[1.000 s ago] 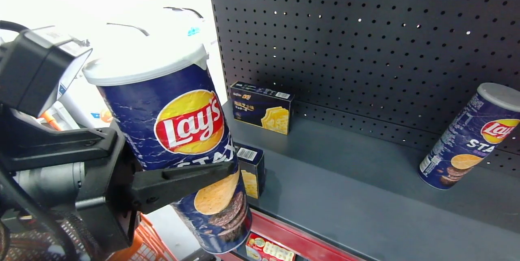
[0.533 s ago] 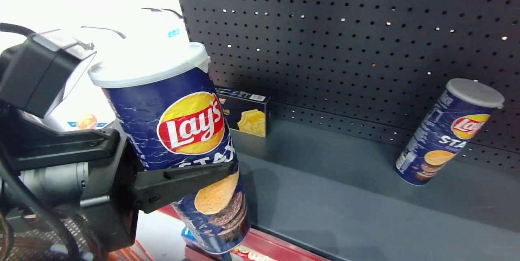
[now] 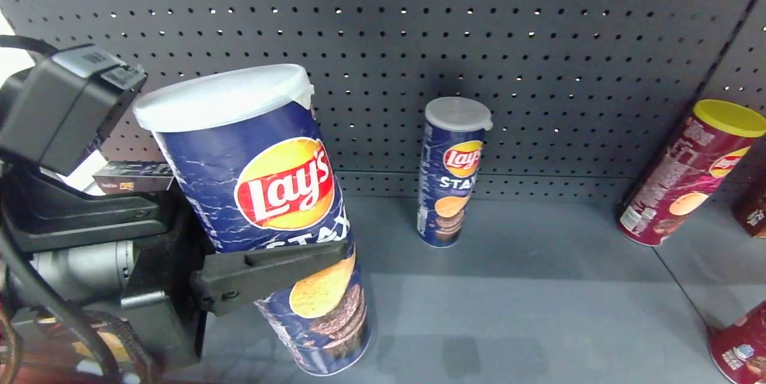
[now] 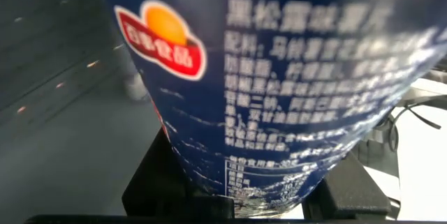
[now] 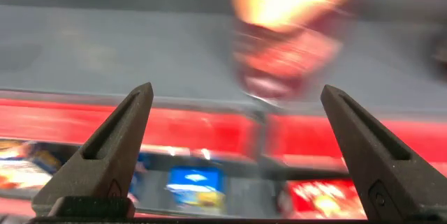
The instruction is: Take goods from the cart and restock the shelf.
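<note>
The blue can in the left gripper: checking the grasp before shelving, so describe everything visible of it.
The blue can is a tall tube, seemingly cardboard, with a white plastic lid and pictured chips on its blue wrap. It leans slightly, lid up, clamped around its lower middle by the left gripper over the grey shelf; base contact is unclear.

The left hand is matte black plastic. Its long flat finger tapers to a blunt tip and has small round screws near its root. Behind it sits a smooth grey metal cylinder. A black box-shaped camera housing bears white labels, and black cables loop beneath. The right hand has two dark grey wedge-shaped fingers.
</note>
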